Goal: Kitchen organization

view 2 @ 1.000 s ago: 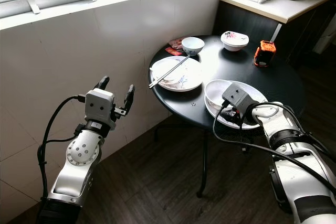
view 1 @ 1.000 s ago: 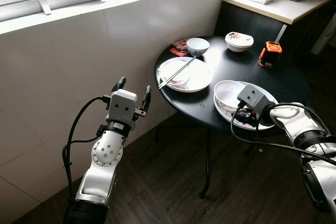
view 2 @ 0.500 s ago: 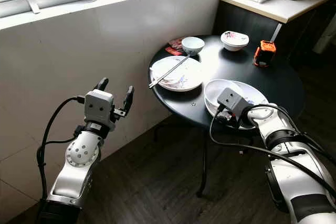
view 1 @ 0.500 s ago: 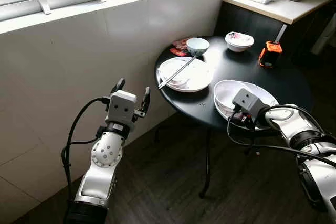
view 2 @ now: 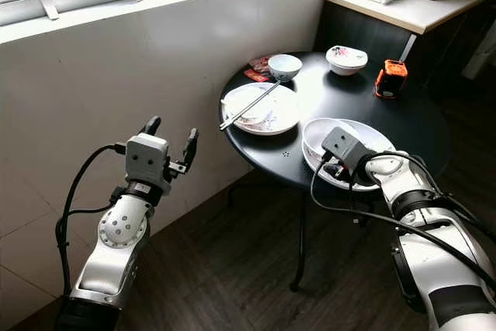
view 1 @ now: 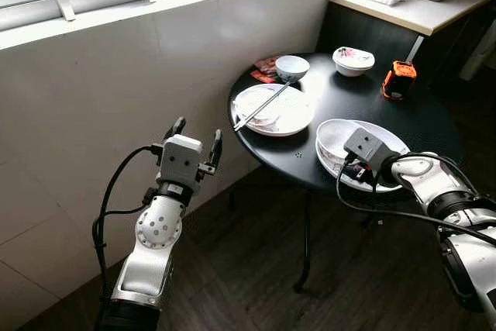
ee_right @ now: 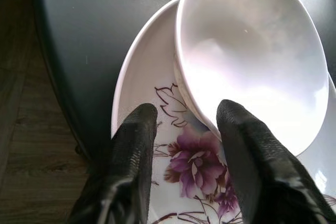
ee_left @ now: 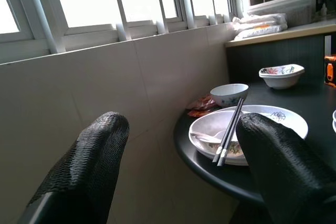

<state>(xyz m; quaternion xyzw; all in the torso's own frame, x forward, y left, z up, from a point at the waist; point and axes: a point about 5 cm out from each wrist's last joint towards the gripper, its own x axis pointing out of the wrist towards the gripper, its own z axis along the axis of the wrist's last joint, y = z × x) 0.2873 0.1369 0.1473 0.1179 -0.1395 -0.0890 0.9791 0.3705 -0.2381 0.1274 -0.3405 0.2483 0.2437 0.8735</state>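
1. The left gripper (view 1: pixel 194 135) hovered off the round table's (view 1: pixel 364 106) 9 o'clock edge, jaws wide apart, holding nothing.
2. The right gripper (ee_right: pixel 184 145) hung over the flowered plate (ee_right: pixel 152 103) (at the table's 6 o'clock), fingers apart beside the white bowl (ee_right: pixel 252 61), gripping nothing.

White bowl (ee_right: pixel 252 72) just ahead of right pincer (ee_right: pixel 184 129) fingers.
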